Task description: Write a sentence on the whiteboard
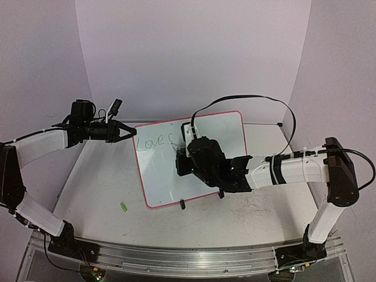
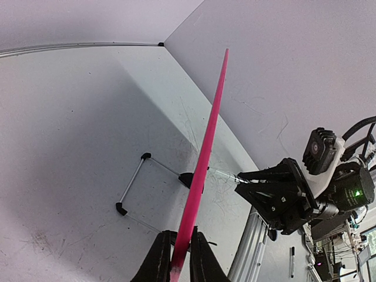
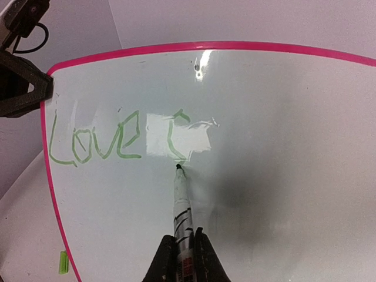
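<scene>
The whiteboard (image 1: 194, 158), white with a pink-red rim, stands tilted on the table. The sentence (image 1: 151, 141) reads "Love" in green, with a "C" stroke after it; it also shows in the right wrist view (image 3: 97, 144). My left gripper (image 1: 130, 133) is shut on the whiteboard's pink rim (image 2: 202, 158) at its left corner. My right gripper (image 3: 184, 249) is shut on a marker (image 3: 181, 202), whose tip touches the whiteboard (image 3: 282, 147) at the foot of the "C". The right gripper (image 1: 183, 160) is over the board's middle.
A small green marker cap (image 1: 124, 207) lies on the table left of the board's near corner; it also shows in the right wrist view (image 3: 63, 262). A silver wire stand (image 2: 138, 188) is behind the board. Grey scribbles (image 1: 252, 205) mark the table at the right.
</scene>
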